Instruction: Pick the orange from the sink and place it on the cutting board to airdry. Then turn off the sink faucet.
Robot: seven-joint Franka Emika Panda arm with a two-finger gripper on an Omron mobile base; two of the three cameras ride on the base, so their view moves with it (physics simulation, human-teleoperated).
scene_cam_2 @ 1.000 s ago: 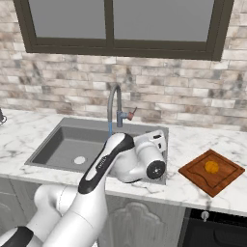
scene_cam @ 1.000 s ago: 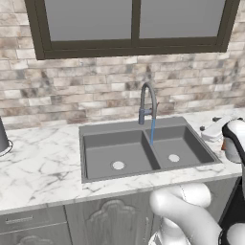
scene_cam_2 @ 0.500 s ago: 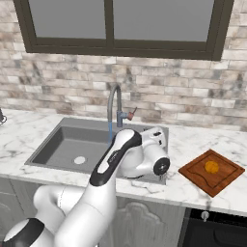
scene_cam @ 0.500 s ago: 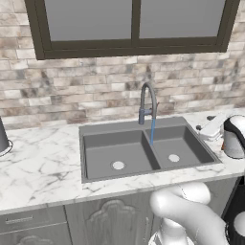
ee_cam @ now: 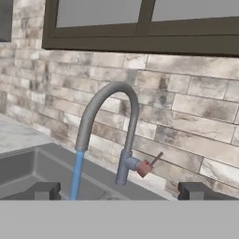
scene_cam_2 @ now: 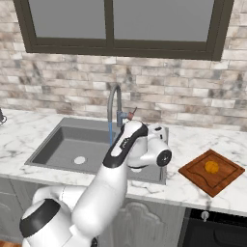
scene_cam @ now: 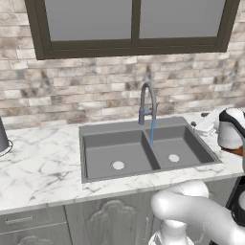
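Note:
The orange point(scene_cam_2: 211, 166) lies on the cutting board point(scene_cam_2: 226, 170), on the counter to the right of the sink point(scene_cam_2: 62, 140). Blue water runs from the sink faucet point(ee_cam: 109, 116) into the right basin point(scene_cam: 184, 148). The faucet's small red-tipped lever point(ee_cam: 150, 165) sticks out to the right of its base. My gripper point(ee_cam: 120, 191) is open with nothing between its fingers. It faces the faucet base from a short distance, above the sink's right side. In the left base view the faucet point(scene_cam: 147, 103) stands behind the divider, and a corner of the board point(scene_cam: 238, 151) shows under my arm.
A brick wall and a dark-framed window point(scene_cam_2: 120, 24) rise right behind the faucet. A dark vessel point(scene_cam: 2, 139) stands on the marble counter point(scene_cam: 43, 167) far left. A black oven front point(scene_cam_2: 212, 231) lies below the board.
My hand has lifted a little and swung from the cutting board side towards the faucet. The orange stays on the board, and the water keeps running.

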